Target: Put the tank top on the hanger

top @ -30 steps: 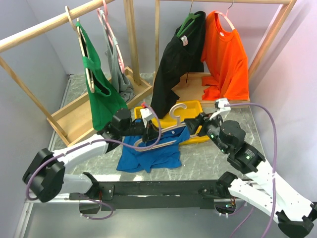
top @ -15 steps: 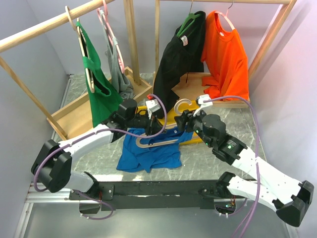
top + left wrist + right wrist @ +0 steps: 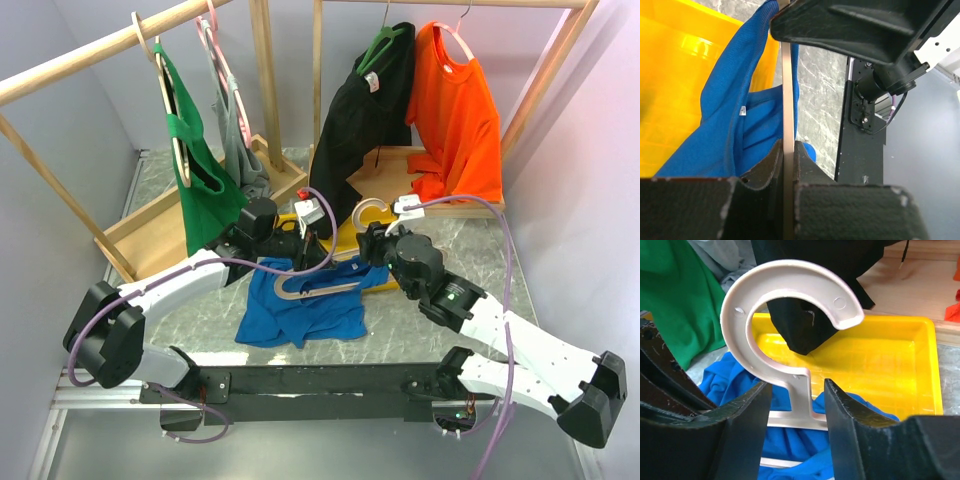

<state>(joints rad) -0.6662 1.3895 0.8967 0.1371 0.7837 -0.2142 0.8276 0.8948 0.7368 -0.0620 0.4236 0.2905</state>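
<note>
- Gripping hanger (image 3: 318, 291) arm with left tool (image 3: 788, 150), clamped shut on it.
- Straddling hanger neck with right tool (image 3: 796, 390), jaws apart, no contact.
- Seeing tank top (image 3: 300, 318) crumpled on table (image 3: 395, 335) under hanger, edge in tray (image 3: 920, 365).
- Looks half dressed, right strap on; left to do: thread left strap.

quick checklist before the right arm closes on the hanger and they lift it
1. Left gripper holding the hanger: ok. The thin bar is clamped between its jaws.
2. Right gripper lined up: ok. Its jaws straddle the neck just below the hook.
3. Right grip made: not ok. There are gaps on both sides of the neck, so the jaws are open.
4. Tank top strap threaded over the hanger: ok at the right end only. The fabric covers that end of the bar.
5. Tank top free to lift: not ok. Part of it lies on the yellow tray.
</note>
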